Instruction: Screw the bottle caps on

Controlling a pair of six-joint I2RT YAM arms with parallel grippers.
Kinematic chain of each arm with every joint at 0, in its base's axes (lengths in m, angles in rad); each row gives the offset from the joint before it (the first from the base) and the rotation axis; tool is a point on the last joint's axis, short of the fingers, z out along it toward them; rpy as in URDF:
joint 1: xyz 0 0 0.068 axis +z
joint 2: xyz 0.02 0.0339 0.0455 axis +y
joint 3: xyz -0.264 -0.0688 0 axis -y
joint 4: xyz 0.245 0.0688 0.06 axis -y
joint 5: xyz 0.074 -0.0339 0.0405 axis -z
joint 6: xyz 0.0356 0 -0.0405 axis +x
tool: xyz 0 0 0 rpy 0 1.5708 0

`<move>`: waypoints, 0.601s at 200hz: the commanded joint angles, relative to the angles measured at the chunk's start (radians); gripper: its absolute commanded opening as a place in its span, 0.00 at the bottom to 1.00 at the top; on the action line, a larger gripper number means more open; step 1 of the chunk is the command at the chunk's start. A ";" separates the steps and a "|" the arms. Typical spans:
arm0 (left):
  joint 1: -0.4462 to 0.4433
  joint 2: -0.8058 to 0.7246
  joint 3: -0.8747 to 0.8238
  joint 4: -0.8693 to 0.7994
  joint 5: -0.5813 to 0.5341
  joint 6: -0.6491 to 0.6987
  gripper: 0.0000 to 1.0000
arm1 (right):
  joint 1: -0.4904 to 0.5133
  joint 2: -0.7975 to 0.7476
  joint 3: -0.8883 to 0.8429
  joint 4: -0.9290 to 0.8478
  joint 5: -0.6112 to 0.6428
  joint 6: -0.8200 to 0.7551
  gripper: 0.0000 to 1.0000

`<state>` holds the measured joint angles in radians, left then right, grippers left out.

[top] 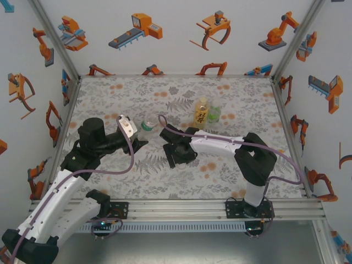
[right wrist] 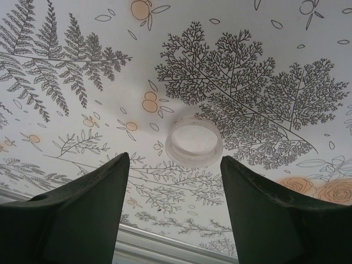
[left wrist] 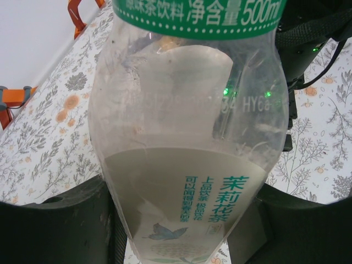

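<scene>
The left hand [top: 141,142] reaches in from the left side of the bench [top: 137,179] and is clamped on the pale-labelled bottle [top: 148,124]. In the left wrist view its 2 dark fingers [left wrist: 55,231] press against the bottle's [left wrist: 187,137] clear wall on either side, at the pale label, far from the green printed band. The bottle looks upright in the top view.

The right hand [top: 171,148] hangs over the middle of the bench, close to the left hand. In the right wrist view, its jaws are spread wide with nothing between them. The white cap [right wrist: 194,137] lies flat on the fern-patterned bench [right wrist: 275,55] just ahead of the right hand [right wrist: 175,164], in line with the gap and clear of both fingers [right wrist: 93,203].

Further back on the bench, the amber tea bottle [top: 202,112] and the small green bottle [top: 214,114] stand side by side, very close together, to the right of the held bottle and just behind the right hand.
</scene>
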<state>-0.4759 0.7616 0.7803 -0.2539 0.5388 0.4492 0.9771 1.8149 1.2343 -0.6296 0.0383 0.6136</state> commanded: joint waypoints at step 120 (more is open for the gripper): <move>0.008 0.013 -0.001 0.019 0.023 -0.006 0.14 | 0.004 0.048 -0.004 0.016 0.005 0.008 0.61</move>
<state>-0.4759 0.7757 0.7803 -0.2539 0.5400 0.4496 0.9768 1.8370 1.2316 -0.6159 0.0383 0.6136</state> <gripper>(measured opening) 0.552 0.615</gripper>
